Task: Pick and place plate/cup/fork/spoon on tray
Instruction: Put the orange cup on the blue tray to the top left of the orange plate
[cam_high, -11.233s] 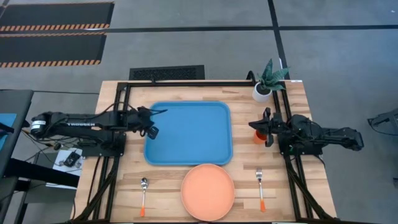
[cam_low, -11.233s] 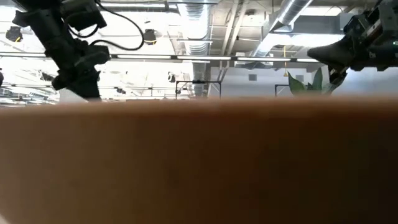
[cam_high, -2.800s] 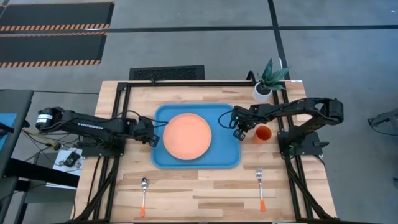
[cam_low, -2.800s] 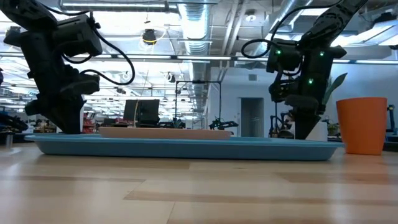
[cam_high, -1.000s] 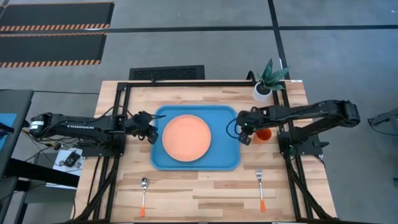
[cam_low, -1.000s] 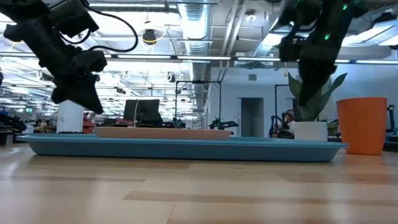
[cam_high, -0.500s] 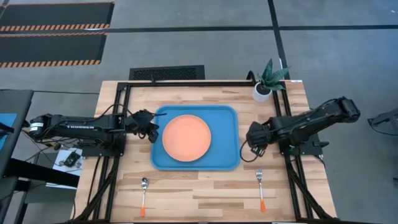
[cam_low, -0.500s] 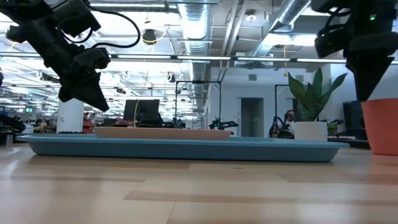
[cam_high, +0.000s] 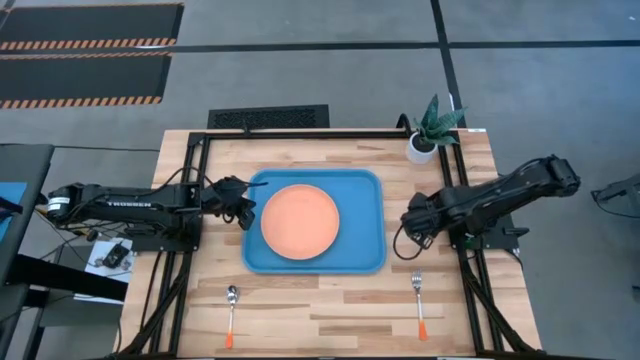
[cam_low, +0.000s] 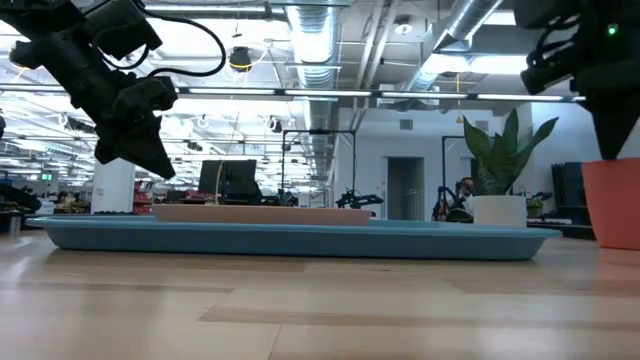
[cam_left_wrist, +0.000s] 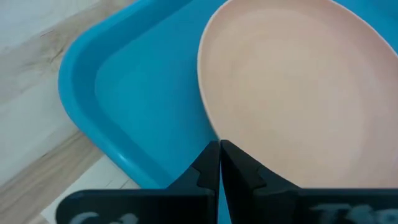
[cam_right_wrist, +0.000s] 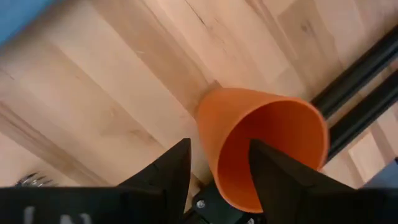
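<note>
Plate (cam_high: 300, 219): flat on tray (cam_high: 365, 255), table centre. Cup (cam_right_wrist: 264, 146): on wood at tray's 3 o'clock, rim between spread fingers of right gripper (cam_right_wrist: 214, 163). Left gripper (cam_left_wrist: 219, 163): at tray's 9 o'clock edge, fingers pressed together, empty. Spoon (cam_high: 231, 313): 7 o'clock of tray. Fork (cam_high: 419, 304): 5 o'clock.

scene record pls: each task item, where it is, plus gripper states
plate: on tray
cup: on table right of tray, rim between right gripper's fingers
fork: on table, front right, off tray
spoon: on table, front left, off tray
left gripper: shut, at tray's left edge
right gripper: open, astride cup wall
</note>
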